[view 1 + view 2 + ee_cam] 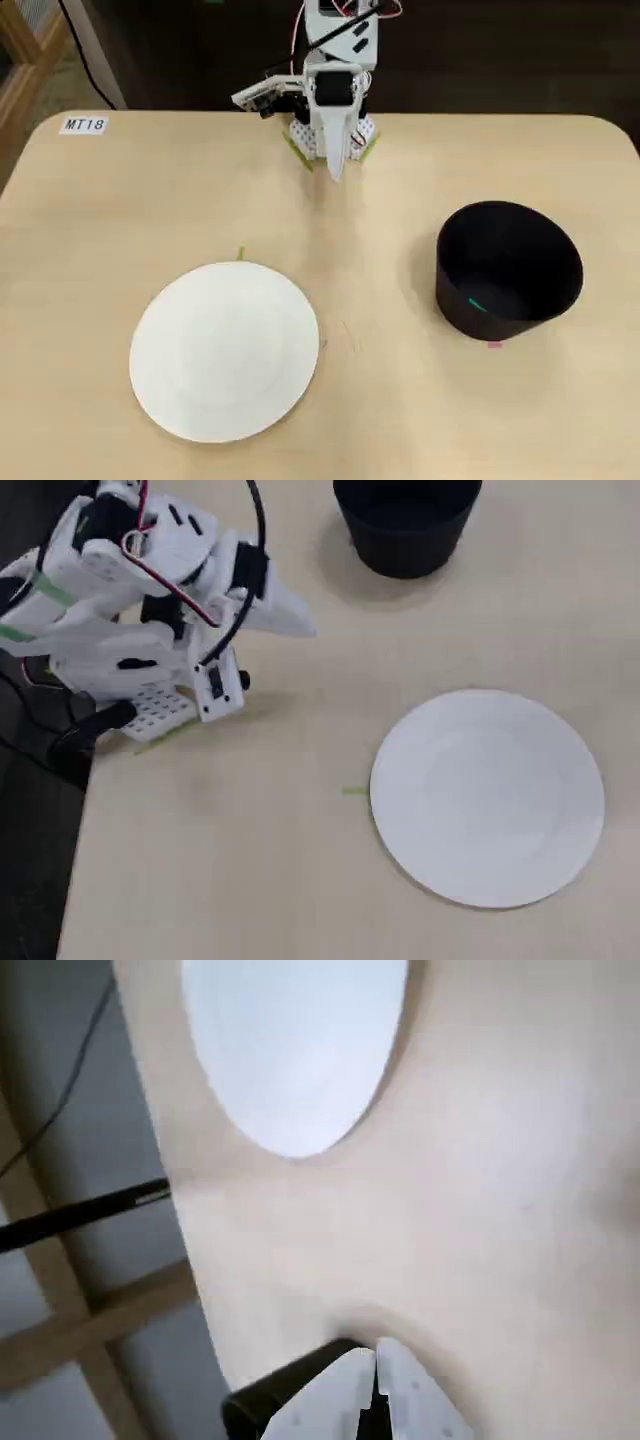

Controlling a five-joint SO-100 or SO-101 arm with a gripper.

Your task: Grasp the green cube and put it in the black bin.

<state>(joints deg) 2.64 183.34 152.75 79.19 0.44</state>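
The black bin (508, 270) stands on the right of the table in a fixed view and at the top edge (405, 525) in the other. A small green patch, apparently the green cube (478, 303), lies low inside the bin against its near wall. My gripper (336, 172) is folded back at the arm's base at the table's far edge, well away from the bin. In the wrist view its white fingertips (376, 1360) meet with nothing between them. From the side, the gripper (305, 630) tapers to one closed tip.
A flat white plate (225, 350) lies at front left, also seen in the wrist view (295, 1050) and the other fixed view (487, 795). A thin green tape strip (240, 253) sits at its far edge. A label (83, 125) marks the back left corner.
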